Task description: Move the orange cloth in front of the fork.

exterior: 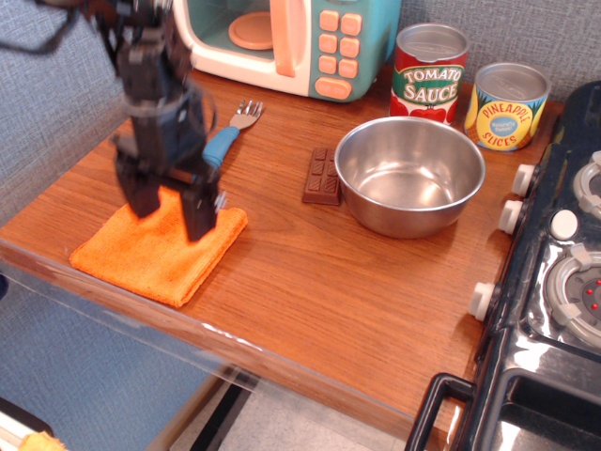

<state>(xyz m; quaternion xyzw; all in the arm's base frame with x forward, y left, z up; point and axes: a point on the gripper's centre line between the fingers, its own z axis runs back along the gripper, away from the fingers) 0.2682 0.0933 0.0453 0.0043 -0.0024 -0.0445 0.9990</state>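
Wood-grain counter [310, 282] runs from a grey wall at the far side to a black toy stove [554, 282] on the right, with a toy microwave [282, 38], two cans [429, 70] and a steel bowl [409, 174] along the far half.

Near the left front edge lies the cloth [155, 249], flat, its far right corner just beside the blue handle of the fork [225, 136]. The fork points its tines toward the microwave, so the cloth sits on the near side of it. The gripper [171, 197] hangs over the far part of the cloth with its fingers spread and nothing between them; the cloth appears released.

By that reading the placement looks about done, and the step in hand is a clean retreat. Lift straight up so neither fingertip drags a fold of terry with it, and keep the arm from swinging right, where it could knock the fork's handle. A check that the cloth lies flat and clear of the counter's edge would be wise.

Motion blur smears the gripper, so whether its tips touch the cloth cannot be told. The arm hides part of the fork's handle and the cloth's far edge. A brown bar [322, 176] lies beside the bowl.
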